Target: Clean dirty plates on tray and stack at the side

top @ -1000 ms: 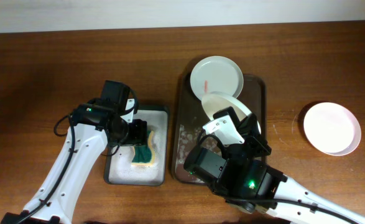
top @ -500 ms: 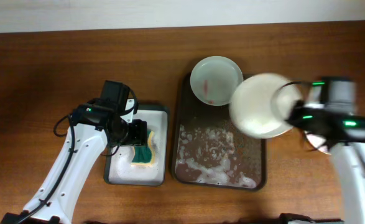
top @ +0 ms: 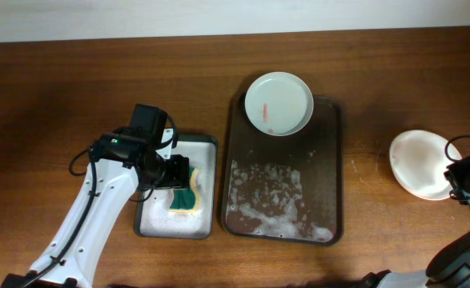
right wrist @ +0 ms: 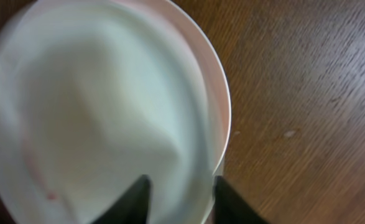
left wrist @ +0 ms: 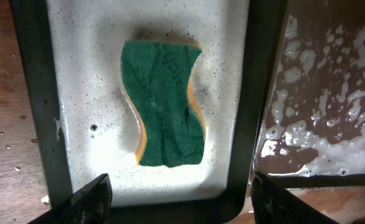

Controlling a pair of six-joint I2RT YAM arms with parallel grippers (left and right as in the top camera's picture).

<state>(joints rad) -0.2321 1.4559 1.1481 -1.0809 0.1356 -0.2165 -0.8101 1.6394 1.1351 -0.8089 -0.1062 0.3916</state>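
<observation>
The right tool [right wrist: 179,198] was letting go of the rim of the white plate [right wrist: 95,112], which was tilted over the pinkish plate [right wrist: 218,87] on the tabletop [right wrist: 306,93], well right of the brown tray [top: 334,160]. The mint plate [top: 279,104], smeared red, lay at the tray's far end. The left tool [left wrist: 181,193] hung spread wide above the sponge [left wrist: 166,106].

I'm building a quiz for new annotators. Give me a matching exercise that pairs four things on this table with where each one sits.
Things:
1. mint plate
2. sponge
3. white plate
4. foam

Places:
A. on the pinkish plate
B. inside the small black tray
C. far end of the brown tray
D. near half of the brown tray

Pairs: 1-C, 2-B, 3-A, 4-D
</observation>
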